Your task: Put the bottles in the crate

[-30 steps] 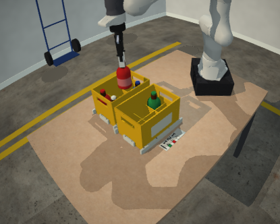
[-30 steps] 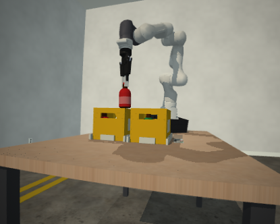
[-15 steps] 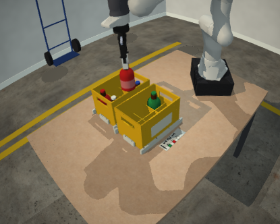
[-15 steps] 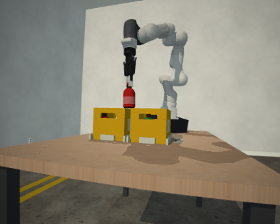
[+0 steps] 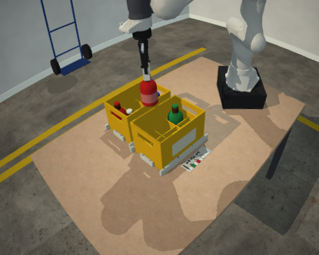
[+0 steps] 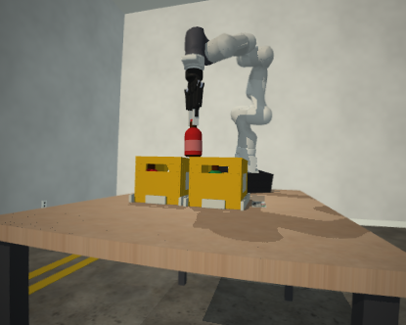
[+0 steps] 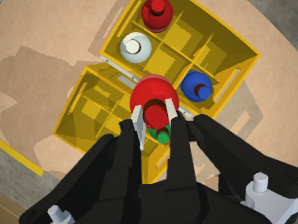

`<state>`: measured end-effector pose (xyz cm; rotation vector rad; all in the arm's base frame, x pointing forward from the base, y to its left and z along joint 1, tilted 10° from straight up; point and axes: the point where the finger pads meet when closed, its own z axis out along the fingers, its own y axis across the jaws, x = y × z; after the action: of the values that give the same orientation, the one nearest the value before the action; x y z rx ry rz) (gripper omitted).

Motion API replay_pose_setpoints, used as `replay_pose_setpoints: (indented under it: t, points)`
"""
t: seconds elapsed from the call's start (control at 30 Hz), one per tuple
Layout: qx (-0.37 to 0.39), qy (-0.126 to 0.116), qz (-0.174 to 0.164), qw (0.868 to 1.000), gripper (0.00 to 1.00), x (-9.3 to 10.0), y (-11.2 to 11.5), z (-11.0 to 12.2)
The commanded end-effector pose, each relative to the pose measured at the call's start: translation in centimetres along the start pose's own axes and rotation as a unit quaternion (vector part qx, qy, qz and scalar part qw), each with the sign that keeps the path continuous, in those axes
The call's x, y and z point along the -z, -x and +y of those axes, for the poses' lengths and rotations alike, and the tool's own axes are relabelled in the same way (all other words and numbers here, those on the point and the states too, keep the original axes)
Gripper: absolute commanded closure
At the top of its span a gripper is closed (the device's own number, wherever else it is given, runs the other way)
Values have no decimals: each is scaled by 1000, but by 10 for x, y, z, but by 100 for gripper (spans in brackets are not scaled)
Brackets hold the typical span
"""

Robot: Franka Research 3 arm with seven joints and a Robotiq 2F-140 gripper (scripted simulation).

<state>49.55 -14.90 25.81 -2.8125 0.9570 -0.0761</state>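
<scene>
Hanging upright with its long axis vertical and cap up, the red-labelled bottle (image 5: 149, 92) is clamped at the neck by the gripper (image 5: 146, 71), above the seam where the two yellow crates meet near the bench (image 5: 104, 200) middle. Below, the far crate (image 5: 117, 117) keeps a red-capped bottle (image 7: 157, 14), a white-capped bottle (image 7: 136, 47) and a blue-capped bottle (image 7: 196, 86). The near crate (image 5: 181, 134) has a green bottle (image 5: 175, 114), with the pick list (image 5: 197, 159) beside it toward the bench's right edge.

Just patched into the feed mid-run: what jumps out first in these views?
The red-labelled bottle hangs in the air by its neck from the end effector, clear above the seam between the two yellow crates. Below it, the receiving crate already holds a green bottle, while the source crate keeps a red-capped, a white-capped and a blue-capped bottle. The pick list lies by the receiving crate's outer side.
</scene>
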Motion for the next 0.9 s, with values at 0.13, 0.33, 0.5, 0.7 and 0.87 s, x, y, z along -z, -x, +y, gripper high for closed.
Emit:
replay_pose_setpoints:
  t: [0.13,0.33,0.5,0.7,0.87]
  points:
    - [-11,-1,8,1000,100,5,3,-10]
    - [-11,-1,8,1000,100,5,11,-19]
    - [-11,-1,8,1000,100,5,18,-27]
    - [-11,-1,8,1000,100,5,23,-33]
    - [-11,-1,8,1000,100,5,29,-41]
